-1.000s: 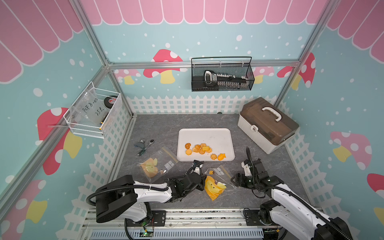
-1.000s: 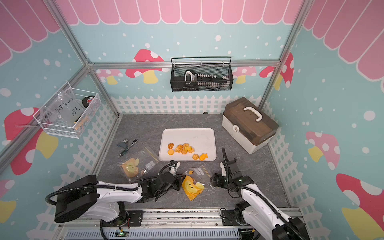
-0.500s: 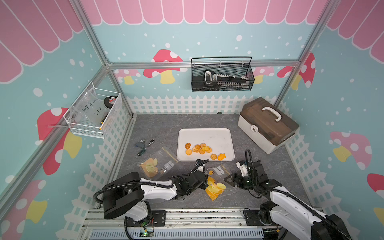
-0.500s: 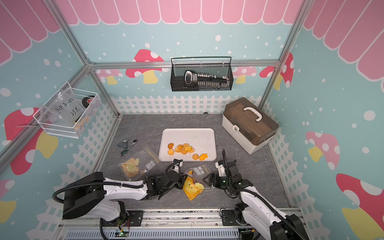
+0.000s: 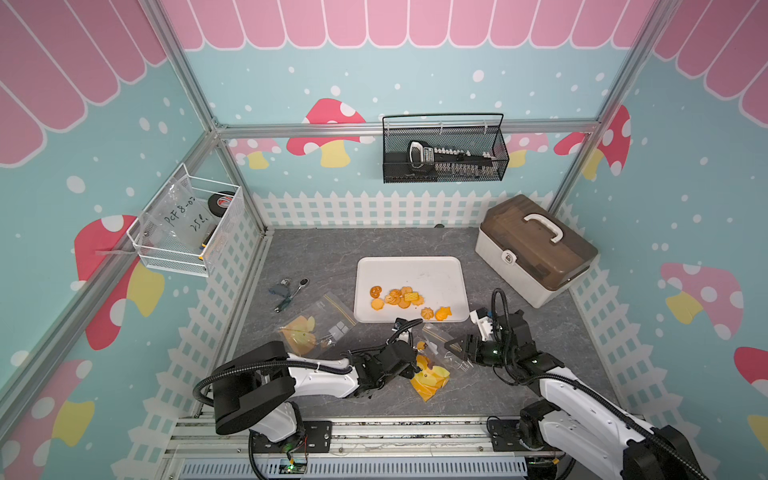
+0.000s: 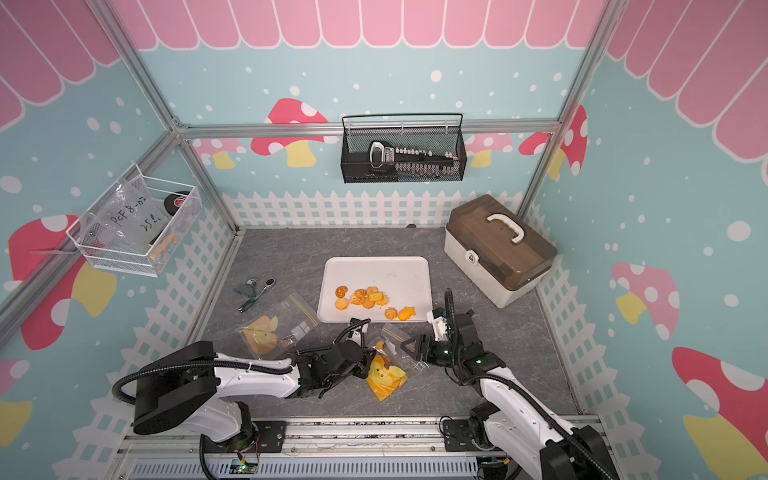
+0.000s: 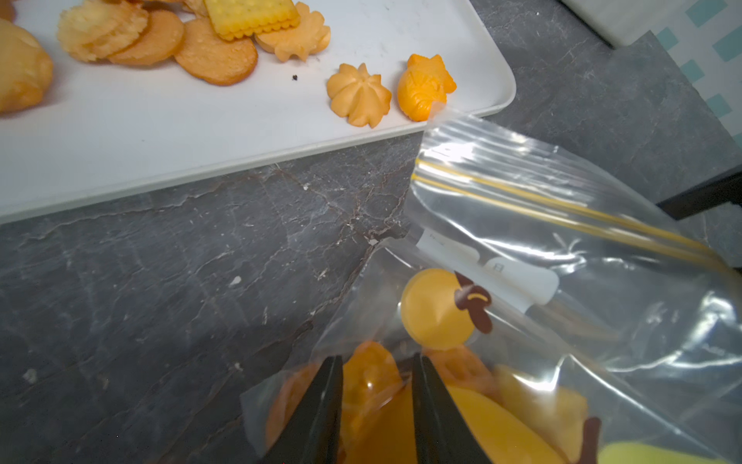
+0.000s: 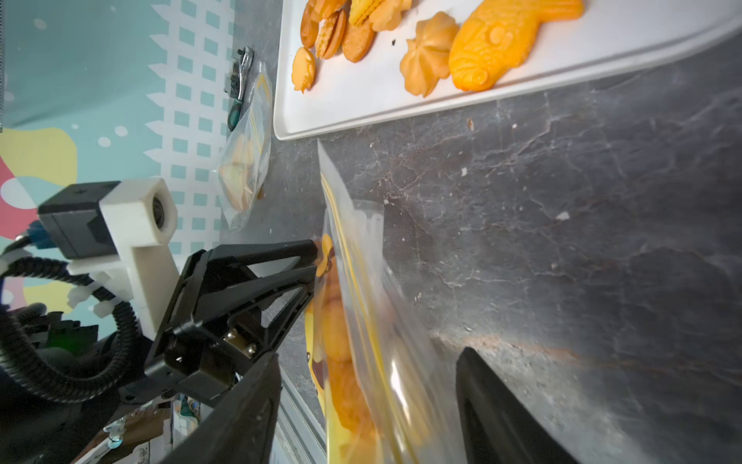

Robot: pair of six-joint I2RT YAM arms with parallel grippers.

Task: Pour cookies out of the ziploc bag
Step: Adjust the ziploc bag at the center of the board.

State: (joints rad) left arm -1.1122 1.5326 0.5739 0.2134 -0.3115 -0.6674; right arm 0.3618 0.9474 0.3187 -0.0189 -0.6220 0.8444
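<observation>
The clear ziploc bag point(image 5: 434, 376) with a yellow print lies in front of the white tray point(image 5: 415, 270), seen in both top views point(image 6: 388, 376). Several cookies point(image 7: 369, 377) are inside it. More cookies point(image 5: 399, 297) lie loose on the tray point(image 6: 374, 270). My left gripper point(image 7: 377, 361) is shut on the bag's left side, pinching a cookie through the plastic point(image 5: 415, 359). My right gripper point(image 8: 369, 355) stands open astride the bag's zip end point(image 8: 373, 321), with gaps on both sides point(image 5: 451, 347).
A second clear bag point(image 5: 316, 328) and a ratchet tool point(image 5: 291, 291) lie left of the tray. A brown-lidded toolbox point(image 5: 536, 249) stands at the back right. A black wire basket point(image 5: 444, 153) hangs on the back wall, a white one point(image 5: 187, 224) on the left wall.
The left gripper has stayed at the bag. The right gripper has moved left to straddle the bag's zip end, its jaws narrowing.
</observation>
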